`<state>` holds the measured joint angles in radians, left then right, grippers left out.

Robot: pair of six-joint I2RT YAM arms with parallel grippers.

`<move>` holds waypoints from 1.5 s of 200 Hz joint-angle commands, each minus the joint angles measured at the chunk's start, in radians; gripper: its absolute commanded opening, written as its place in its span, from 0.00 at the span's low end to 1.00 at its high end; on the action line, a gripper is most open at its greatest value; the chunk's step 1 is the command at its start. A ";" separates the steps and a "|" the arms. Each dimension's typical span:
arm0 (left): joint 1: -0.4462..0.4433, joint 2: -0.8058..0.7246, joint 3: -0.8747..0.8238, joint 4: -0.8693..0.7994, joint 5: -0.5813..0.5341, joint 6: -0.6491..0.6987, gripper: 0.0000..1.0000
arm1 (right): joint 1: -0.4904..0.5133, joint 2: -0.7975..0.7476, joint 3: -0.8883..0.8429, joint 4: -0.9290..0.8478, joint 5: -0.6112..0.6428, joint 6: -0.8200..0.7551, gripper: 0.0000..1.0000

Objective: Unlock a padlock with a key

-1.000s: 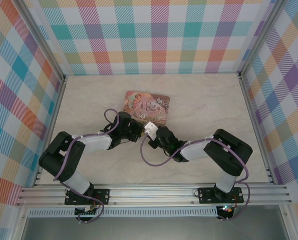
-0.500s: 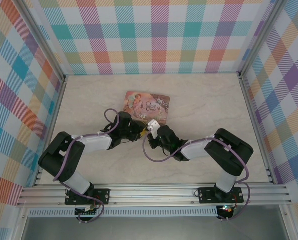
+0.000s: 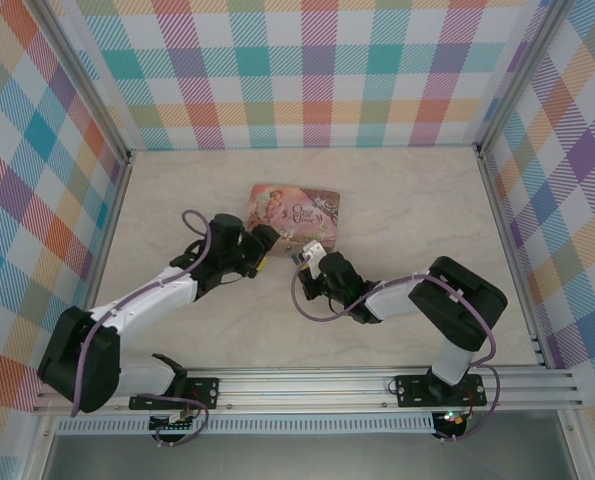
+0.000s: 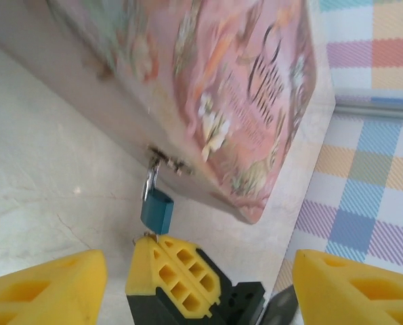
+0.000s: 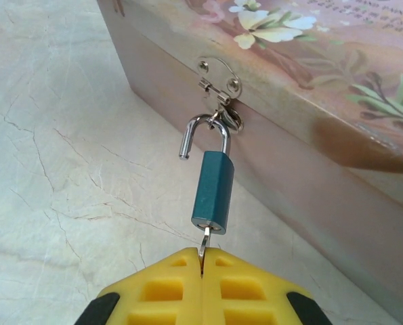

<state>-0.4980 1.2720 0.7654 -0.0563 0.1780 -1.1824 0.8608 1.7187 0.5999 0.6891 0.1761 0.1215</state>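
Observation:
The padlock (image 5: 213,191), a teal body with a thin silvery shackle (image 5: 202,132), hangs from the hasp (image 5: 218,78) on the front of the pink tin (image 5: 309,88). One leg of the shackle stands free of the body. The key (image 5: 203,242) is stuck into the padlock's underside, and my right gripper (image 5: 202,263) is shut on it. In the left wrist view the padlock (image 4: 156,208) hangs just above the right gripper's yellow fingers (image 4: 174,274). My left gripper (image 3: 265,248) is open, its fingers (image 4: 49,284) wide apart and touching nothing, a little left of the padlock.
The pink tin (image 3: 295,213) lies at mid-table on the marble-look surface (image 3: 407,200). Checked walls (image 3: 297,70) close in the back and both sides. Both forearms lie low across the near half of the table.
My left arm has swung out to the left, and its gripper has drawn back up-left from the padlock. The right gripper has barely shifted, still on the key.

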 commanded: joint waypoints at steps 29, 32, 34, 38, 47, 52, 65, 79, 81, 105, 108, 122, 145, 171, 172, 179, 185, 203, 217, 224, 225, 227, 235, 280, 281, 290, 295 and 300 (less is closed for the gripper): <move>0.158 -0.032 0.180 -0.335 -0.078 0.282 0.90 | -0.040 -0.057 -0.044 0.001 -0.072 0.188 0.00; 0.169 -0.023 0.192 -0.345 -0.081 0.303 0.93 | -0.042 -0.057 -0.045 0.000 -0.072 0.197 0.00; 0.174 -0.019 0.198 -0.349 -0.081 0.314 0.95 | -0.042 -0.057 -0.046 0.000 -0.074 0.203 0.00; 0.187 -0.006 0.211 -0.351 -0.081 0.336 0.99 | -0.042 -0.057 -0.047 0.001 -0.076 0.212 0.00; 0.215 0.029 0.237 -0.356 -0.066 0.382 1.00 | -0.044 -0.054 -0.048 0.004 -0.080 0.235 0.00; 0.230 0.053 0.251 -0.350 -0.045 0.404 1.00 | -0.045 -0.052 -0.048 0.005 -0.086 0.246 0.00; 0.270 0.129 0.291 -0.339 0.023 0.448 1.00 | -0.052 -0.047 -0.050 0.015 -0.100 0.276 0.00; 0.281 0.212 0.333 -0.315 0.076 0.494 1.00 | -0.061 -0.047 -0.051 0.019 -0.122 0.305 0.00; 0.281 0.222 0.339 -0.314 0.077 0.499 1.00 | -0.062 -0.047 -0.049 0.018 -0.124 0.309 0.00; 0.282 0.331 0.408 -0.283 0.101 0.562 1.00 | -0.077 -0.060 -0.044 0.000 -0.168 0.368 0.00; 0.282 0.345 0.419 -0.280 0.104 0.570 1.00 | -0.077 -0.062 -0.044 0.000 -0.173 0.374 0.00; 0.285 0.411 0.469 -0.284 0.120 0.596 1.00 | -0.081 -0.065 -0.046 -0.002 -0.192 0.406 0.00; 0.286 0.521 0.539 -0.276 0.164 0.617 1.00 | -0.084 -0.061 -0.045 -0.001 -0.213 0.433 0.00; 0.286 0.594 0.579 -0.286 0.174 0.629 0.99 | -0.088 -0.058 -0.045 0.000 -0.220 0.446 0.00; 0.286 0.596 0.579 -0.287 0.172 0.629 0.99 | -0.088 -0.059 -0.046 -0.001 -0.220 0.446 0.00; 0.286 0.604 0.579 -0.290 0.166 0.633 0.99 | -0.089 -0.059 -0.048 -0.002 -0.220 0.449 0.00; 0.286 0.610 0.577 -0.295 0.163 0.637 0.99 | -0.091 -0.059 -0.049 -0.002 -0.220 0.452 0.00; 0.286 0.617 0.560 -0.305 0.153 0.647 0.99 | -0.095 -0.056 -0.050 -0.007 -0.220 0.456 0.00; 0.286 0.607 0.530 -0.306 0.135 0.653 0.99 | -0.099 -0.053 -0.052 -0.007 -0.222 0.462 0.00; 0.286 0.599 0.513 -0.307 0.127 0.654 0.99 | -0.103 -0.053 -0.054 -0.007 -0.221 0.466 0.00; 0.286 0.597 0.512 -0.306 0.126 0.655 0.98 | -0.104 -0.053 -0.055 -0.007 -0.221 0.466 0.00; 0.286 0.595 0.505 -0.307 0.126 0.655 0.99 | -0.103 -0.053 -0.054 -0.007 -0.221 0.467 0.00; 0.286 0.584 0.483 -0.305 0.120 0.656 0.98 | -0.106 -0.053 -0.058 -0.005 -0.223 0.468 0.00; 0.274 0.491 0.341 -0.253 0.124 0.611 0.96 | -0.120 -0.054 -0.072 -0.010 -0.222 0.481 0.00; 0.273 0.488 0.338 -0.252 0.123 0.611 0.96 | -0.121 -0.054 -0.072 -0.011 -0.222 0.481 0.00; 0.263 0.461 0.307 -0.240 0.114 0.590 0.96 | -0.123 -0.053 -0.076 -0.012 -0.221 0.486 0.00; 0.257 0.449 0.290 -0.234 0.108 0.580 0.96 | -0.124 -0.052 -0.077 -0.011 -0.220 0.490 0.00; 0.251 0.432 0.275 -0.230 0.105 0.569 0.96 | -0.126 -0.050 -0.079 -0.010 -0.221 0.496 0.00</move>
<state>-0.2272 1.7668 1.1255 -0.2348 0.3149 -0.5797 0.7521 1.6760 0.5381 0.6876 -0.0616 0.5808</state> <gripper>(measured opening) 0.963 0.060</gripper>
